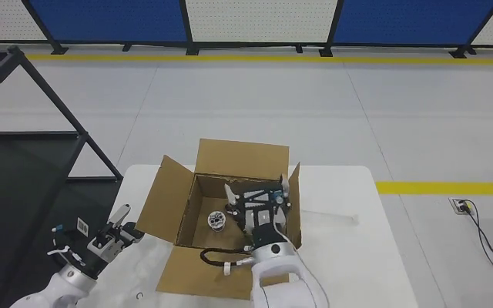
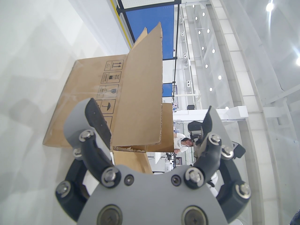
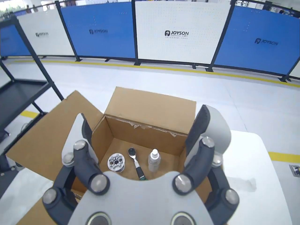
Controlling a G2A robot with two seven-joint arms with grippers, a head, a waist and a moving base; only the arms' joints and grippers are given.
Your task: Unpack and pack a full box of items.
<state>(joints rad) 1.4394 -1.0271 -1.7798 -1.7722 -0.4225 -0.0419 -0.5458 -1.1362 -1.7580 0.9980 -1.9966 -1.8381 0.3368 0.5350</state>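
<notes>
**Right gripper (image 3: 144, 118) held above the open box (image 3: 150, 139) on the table (image 1: 347, 254), fingers spread and empty.**
Three items lie on the box floor: a metal hub (image 3: 115, 162), a ratchet (image 3: 136, 162) and a small bottle (image 3: 154, 160) (flaps folded outward, presumably for access). The left gripper (image 2: 150, 108), likewise spread, sits beside the box's outer wall.

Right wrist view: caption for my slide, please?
Open right gripper above a cardboard box holding a metal disc, ratchet and small bottle.
</notes>
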